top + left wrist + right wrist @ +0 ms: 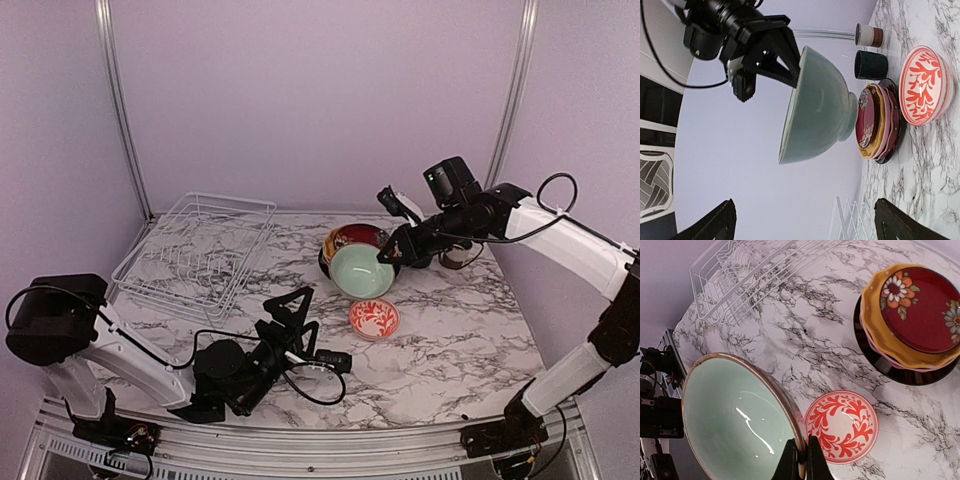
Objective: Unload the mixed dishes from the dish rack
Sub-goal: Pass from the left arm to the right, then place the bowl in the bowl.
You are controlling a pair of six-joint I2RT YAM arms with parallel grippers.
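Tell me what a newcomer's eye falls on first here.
The pale green bowl, pinched by its rim in the right gripper, hangs above the middle of the marble table. Just behind it sits a stack of plates, dark red floral on top; a red-and-white bowl lies in front.

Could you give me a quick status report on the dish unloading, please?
Right gripper shut on rim of green bowl, held in air. Left gripper open, empty. Rack looks empty. Plate stack and red-patterned bowl close by.
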